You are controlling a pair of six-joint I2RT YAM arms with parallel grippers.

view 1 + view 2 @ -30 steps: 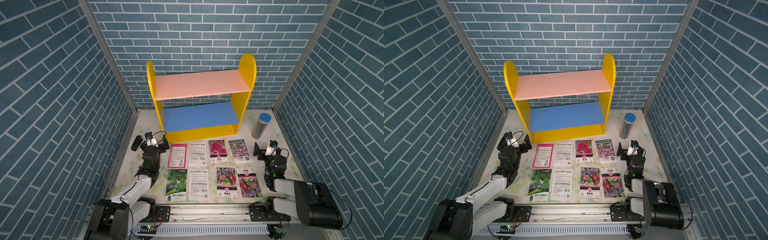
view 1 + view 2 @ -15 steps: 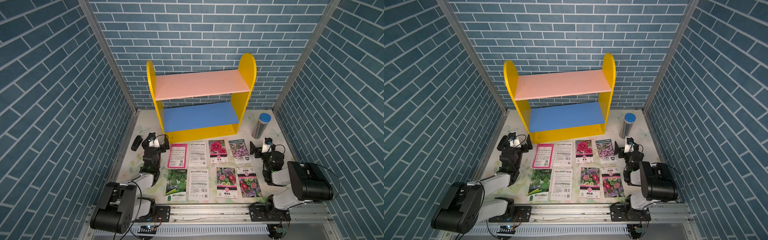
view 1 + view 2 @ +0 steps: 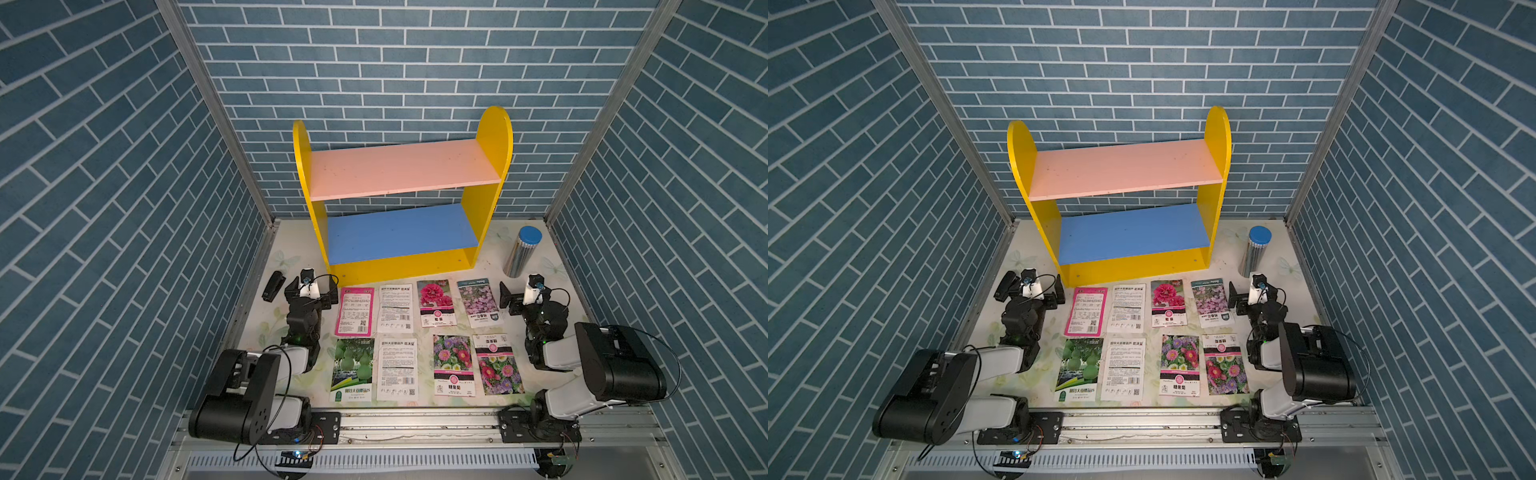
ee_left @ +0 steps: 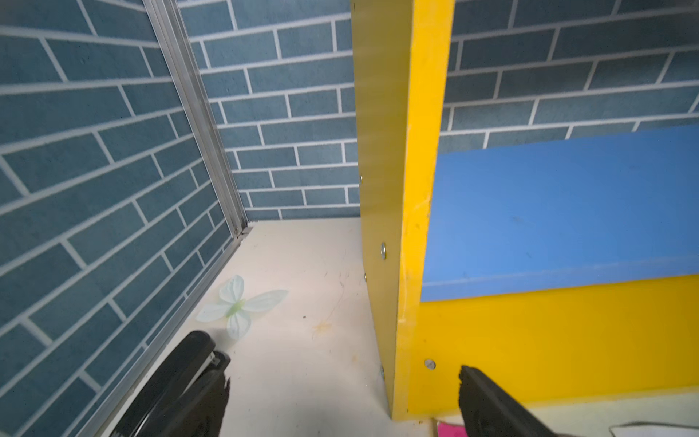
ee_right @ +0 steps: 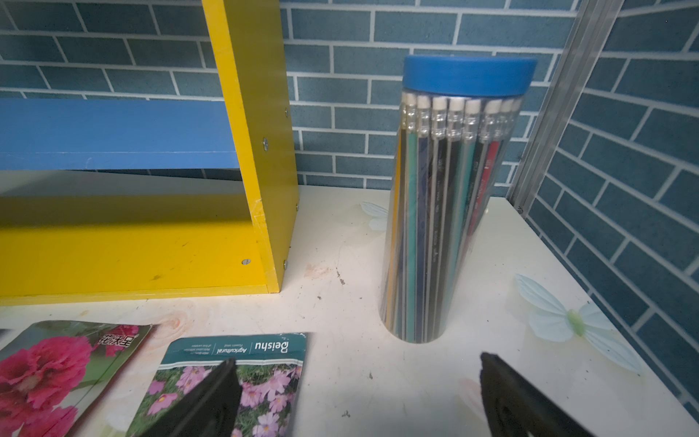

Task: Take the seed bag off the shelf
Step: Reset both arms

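Low in both top views, the left arm [image 3: 253, 374] and right arm [image 3: 602, 365] share one build: bulky, rounded black motor housings joined by pale grey links. Thin black cables [image 3: 279, 365] loop along them. The matte black left claw [image 3: 311, 286] and right claw [image 3: 530, 293] each carry a white camera block [image 3: 309, 289] with a blue lens. Small green lights [image 3: 296, 337] glow below. Black base plates [image 3: 513, 424] show screws.

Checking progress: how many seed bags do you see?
8 seed bags flat on the table before the shelf: four beside it, four in the next row. Boards bare.
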